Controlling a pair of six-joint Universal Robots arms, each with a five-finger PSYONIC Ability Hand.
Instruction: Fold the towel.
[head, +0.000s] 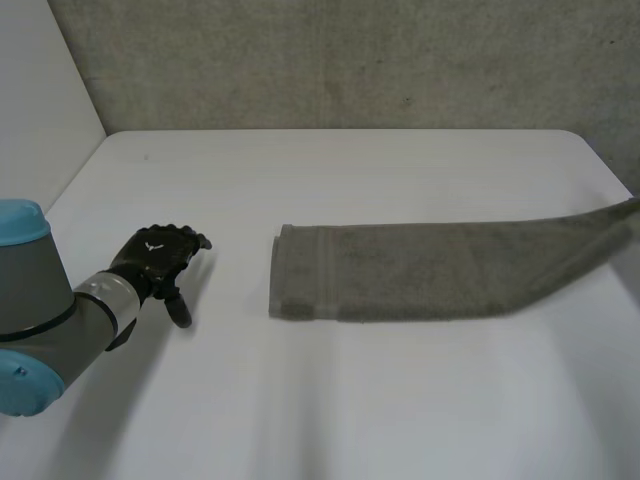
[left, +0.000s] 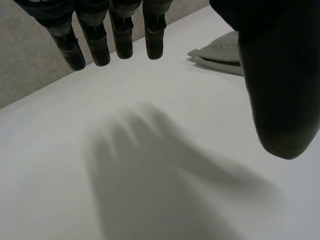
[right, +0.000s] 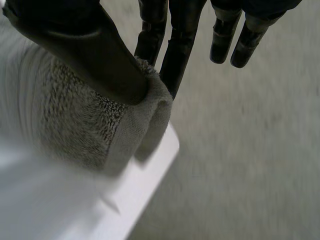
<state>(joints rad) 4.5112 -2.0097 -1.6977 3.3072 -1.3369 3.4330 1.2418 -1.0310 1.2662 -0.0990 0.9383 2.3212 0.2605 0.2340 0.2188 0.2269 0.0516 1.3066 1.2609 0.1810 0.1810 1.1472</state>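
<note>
Towel (head: 420, 275) progress: appears already doubled lengthwise into a narrow strip, with stacked layers showing at its end in the left wrist view (left: 222, 52); the crosswise folds look still to do.
Table (head: 350, 400): white, with bare surface along the near edge.
Left arm (head: 50, 310): near-left corner of the table, reaching inward.
Left hand (head: 158, 258): above the table's left side, well apart from the towel's nearest end; fingers (left: 115, 40) relaxed and spread, holding nothing.
Towel position: lies from the table's middle across to its right edge, long sides parallel to the near edge, the right end lifted off the surface.
Right hand (right: 90, 55): at the table's right edge, thumb and fingers pinching the towel's raised end (right: 85, 120).
Likely next step: carry the pinched end over toward the free end on the left.
Wall (head: 350, 60): grey, behind the far edge.
</note>
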